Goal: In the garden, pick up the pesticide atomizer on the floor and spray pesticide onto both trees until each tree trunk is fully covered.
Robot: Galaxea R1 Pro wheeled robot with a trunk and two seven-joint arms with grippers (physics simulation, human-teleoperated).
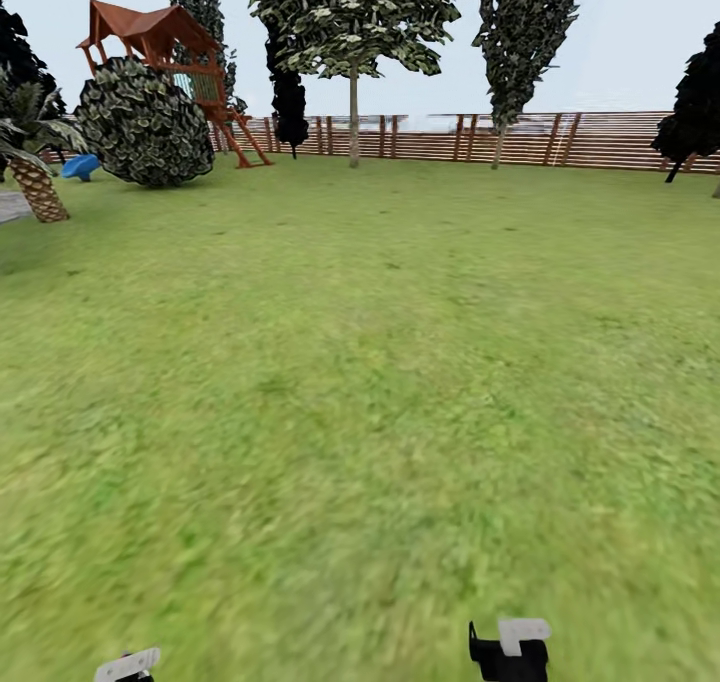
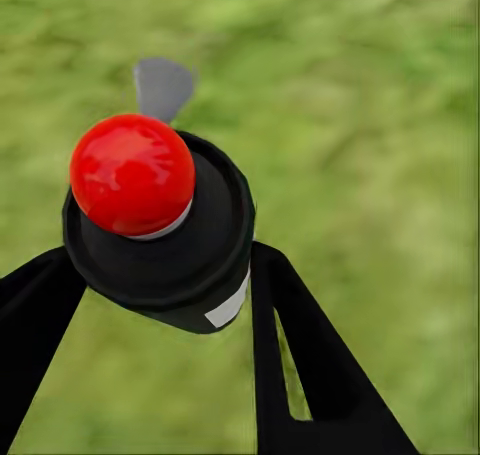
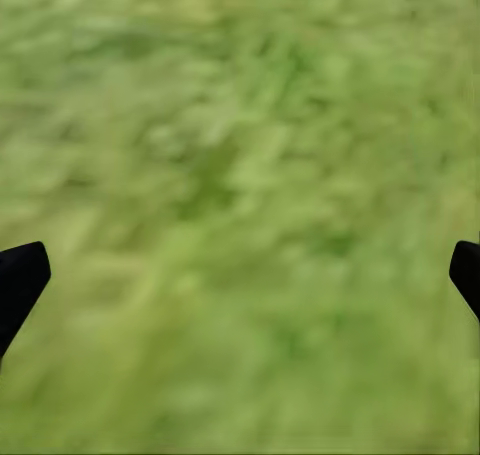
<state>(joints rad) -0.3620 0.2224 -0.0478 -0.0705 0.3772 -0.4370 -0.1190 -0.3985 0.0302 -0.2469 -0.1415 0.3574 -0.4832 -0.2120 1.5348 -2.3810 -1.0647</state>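
Left hand (image 2: pixel 165 305) clamped on the pesticide atomizer (image 2: pixel 160 225), red tip toward the camera, carried ready for spraying. Right hand (image 3: pixel 240 275) spread wide, holding nothing, over the lawn (image 1: pixel 360 382). Two pale-trunked trees (image 1: pixel 353 112) (image 1: pixel 497 142) stand far ahead by the slat fence (image 1: pixel 600 142); robot likely in transit.

The left gripper (image 2: pixel 160 275) has flat, matte black, tapering fingers (image 2: pixel 300 375) (one slotted), and the right gripper (image 3: pixel 240 275) shows black rounded tips, with white-topped black wrists.
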